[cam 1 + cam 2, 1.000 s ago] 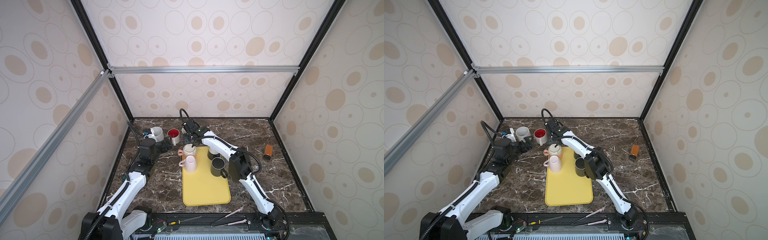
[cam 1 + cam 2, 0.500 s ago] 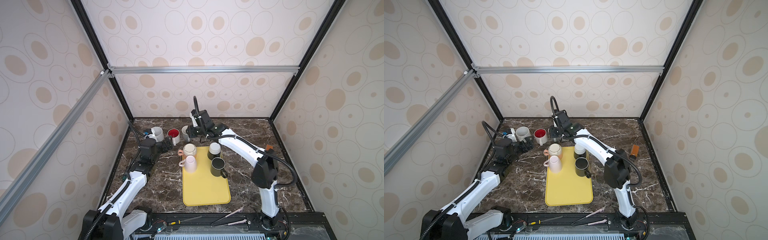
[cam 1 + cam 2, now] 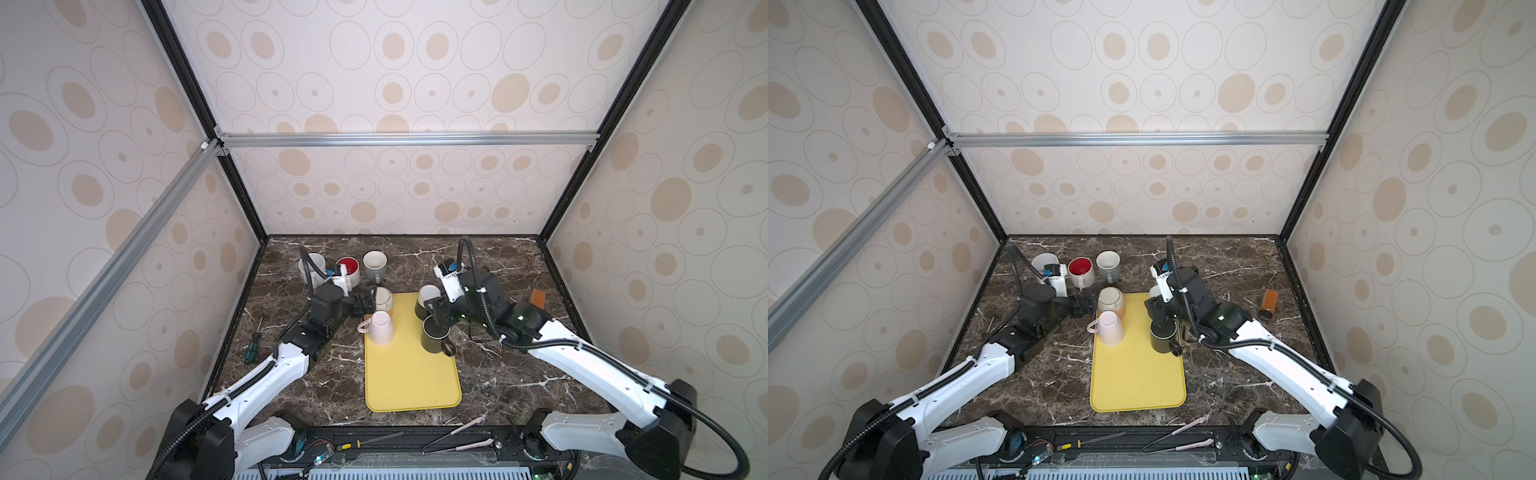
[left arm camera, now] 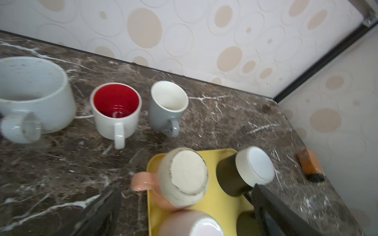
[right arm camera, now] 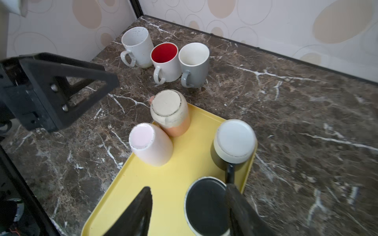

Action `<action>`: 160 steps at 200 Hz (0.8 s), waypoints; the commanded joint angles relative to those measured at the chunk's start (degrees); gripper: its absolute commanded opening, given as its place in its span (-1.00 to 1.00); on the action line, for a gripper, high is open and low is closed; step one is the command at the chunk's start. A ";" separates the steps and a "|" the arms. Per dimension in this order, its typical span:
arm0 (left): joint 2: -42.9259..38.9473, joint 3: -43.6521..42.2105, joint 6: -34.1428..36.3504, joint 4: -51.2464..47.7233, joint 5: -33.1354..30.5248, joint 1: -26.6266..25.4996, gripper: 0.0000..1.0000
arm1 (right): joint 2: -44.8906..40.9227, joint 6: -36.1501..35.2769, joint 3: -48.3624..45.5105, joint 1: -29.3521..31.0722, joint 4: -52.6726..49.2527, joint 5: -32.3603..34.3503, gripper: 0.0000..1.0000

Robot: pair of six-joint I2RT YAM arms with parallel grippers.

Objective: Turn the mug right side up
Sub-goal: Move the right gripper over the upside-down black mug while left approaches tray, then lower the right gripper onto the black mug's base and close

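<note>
Black mug (image 5: 206, 204) sits on the yellow tray (image 5: 163, 183) near its right edge, and it looks bottom-up to us. Our right gripper (image 5: 188, 188) hangs over it, jaws spread and gripping nothing. The left gripper (image 4: 187, 186) is wide open too, just beside the beige-and-orange mug (image 4: 184, 175). 3 upright ones stand behind the tray on the marble tabletop (image 5: 286, 102): speckled white mug (image 5: 137, 45), red-lined mug (image 5: 165, 59) and grey mug (image 5: 194, 61).
</note>
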 commanded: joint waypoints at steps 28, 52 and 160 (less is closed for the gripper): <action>-3.31 -0.96 -0.52 2.13 5.56 -3.83 1.00 | -0.36 -2.11 1.16 -0.55 -17.92 6.70 0.09; -5.42 -1.95 -0.85 1.25 7.57 -4.05 1.00 | -0.39 -1.18 -0.78 -0.55 -19.71 5.26 0.02; -13.57 -6.85 -2.45 0.68 11.27 -3.23 1.00 | -0.54 -5.15 -8.65 -0.54 -18.24 3.47 0.17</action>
